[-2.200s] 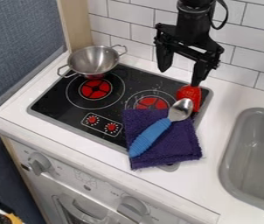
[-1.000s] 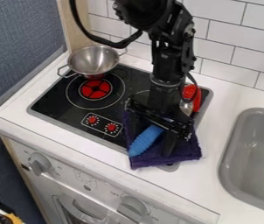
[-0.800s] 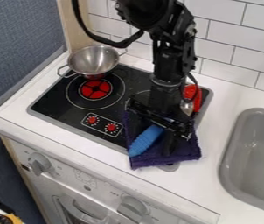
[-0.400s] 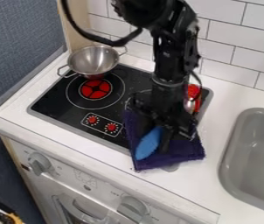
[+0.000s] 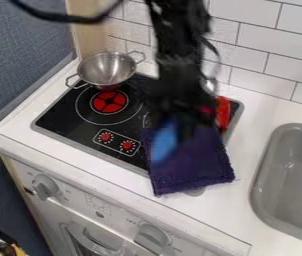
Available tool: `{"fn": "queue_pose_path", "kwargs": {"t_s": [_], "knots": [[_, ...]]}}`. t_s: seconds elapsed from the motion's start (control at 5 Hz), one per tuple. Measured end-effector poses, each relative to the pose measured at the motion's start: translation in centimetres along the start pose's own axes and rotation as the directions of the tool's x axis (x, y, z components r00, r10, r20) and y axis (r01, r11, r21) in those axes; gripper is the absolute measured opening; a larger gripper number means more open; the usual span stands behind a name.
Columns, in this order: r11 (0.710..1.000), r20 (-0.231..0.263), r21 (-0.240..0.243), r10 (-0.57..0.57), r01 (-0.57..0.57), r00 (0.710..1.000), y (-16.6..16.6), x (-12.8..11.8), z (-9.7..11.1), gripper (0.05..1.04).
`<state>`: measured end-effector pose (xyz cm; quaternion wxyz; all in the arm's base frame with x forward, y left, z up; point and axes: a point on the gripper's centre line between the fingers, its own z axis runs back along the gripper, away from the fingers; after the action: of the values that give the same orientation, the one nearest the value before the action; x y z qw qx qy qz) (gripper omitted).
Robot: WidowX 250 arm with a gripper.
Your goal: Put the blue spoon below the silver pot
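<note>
The gripper (image 5: 174, 120) is over the upper part of the purple cloth, shut on the blue spoon. The blue handle (image 5: 164, 142) of the spoon sticks out below it, above the cloth; part of the spoon is hidden behind the gripper. At the back left of the black stove stands the silver pot (image 5: 105, 69), a colander-like bowl with two side handles, to the left of the gripper.
The purple cloth (image 5: 192, 167) lies over the stove's front right part. A red object (image 5: 222, 113) is at the stove's right edge. The grey sink (image 5: 294, 175) is at the right, and a tiled wall runs behind.
From above the stove's back right, the gripper came down over the spoon and shut on it. It has since lifted back and slightly left with the spoon; the cloth shifted slightly.
</note>
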<state>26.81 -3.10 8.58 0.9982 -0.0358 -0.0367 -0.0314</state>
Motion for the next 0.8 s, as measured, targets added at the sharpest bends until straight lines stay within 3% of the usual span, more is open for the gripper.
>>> {"fn": "queue_pose_path", "kwargs": {"t_s": [0.2, 0.4, 0.6, 0.8], "knots": [[0.994, -0.003, 0.038, 0.106, -0.105, 0.994, 4.3, -1.1, -0.1, 0.427], [0.982, 0.021, 0.106, 0.153, -0.154, 0.988, 9.1, -3.2, -1.4, 0.427], [0.964, -0.010, 0.166, 0.210, -0.206, 0.978, 12.9, -3.8, -2.9, 0.427], [0.947, -0.002, 0.181, 0.270, -0.266, 0.963, 15.8, -4.4, -3.7, 0.427]]}}
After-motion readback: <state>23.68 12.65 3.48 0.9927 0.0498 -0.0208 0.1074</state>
